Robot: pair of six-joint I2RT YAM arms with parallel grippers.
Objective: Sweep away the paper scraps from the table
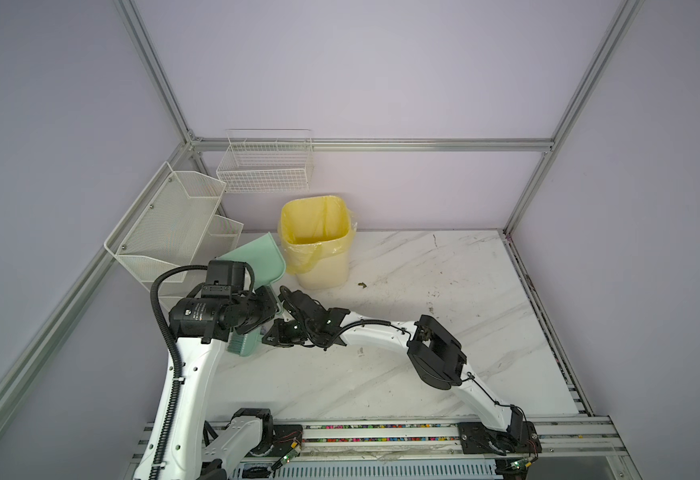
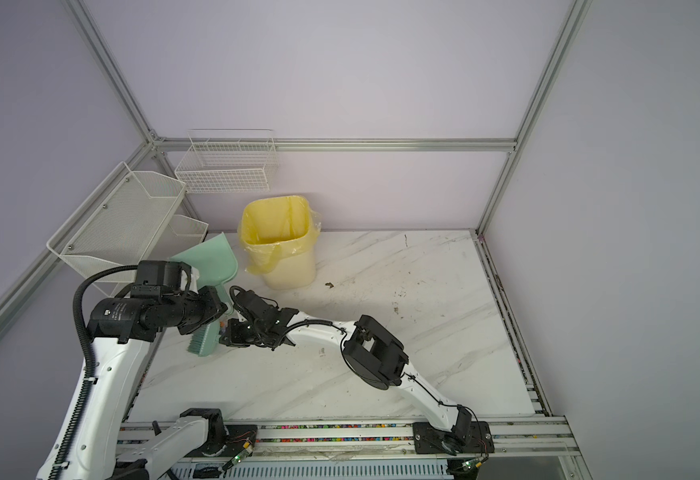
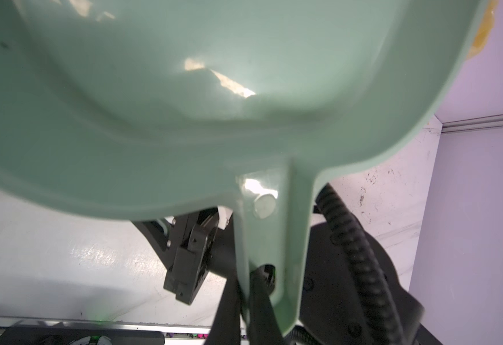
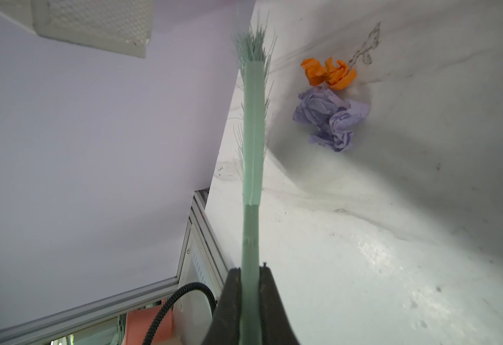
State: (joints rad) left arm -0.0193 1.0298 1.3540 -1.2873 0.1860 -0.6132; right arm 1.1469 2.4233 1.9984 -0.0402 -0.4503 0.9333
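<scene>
My left gripper [image 3: 251,277] is shut on the handle of a green dustpan [image 3: 184,104]. In both top views the dustpan [image 1: 263,257] [image 2: 211,262] is held tilted up at the table's left edge, beside the bin. My right gripper [image 4: 250,274] is shut on the handle of a green brush [image 4: 253,119], and the brush head [image 1: 240,345] [image 2: 202,343] points down at the white marble table [image 1: 443,332]. In the right wrist view an orange paper scrap [image 4: 329,73] and a lilac one [image 4: 330,119] lie on the table close beside the bristles, in shadow.
A bin with a yellow liner [image 1: 319,245] stands at the back, just right of the dustpan. White mesh shelves [image 1: 169,224] and a wire basket [image 1: 267,166] hang on the left and back walls. A small dark bit [image 1: 362,285] lies right of the bin.
</scene>
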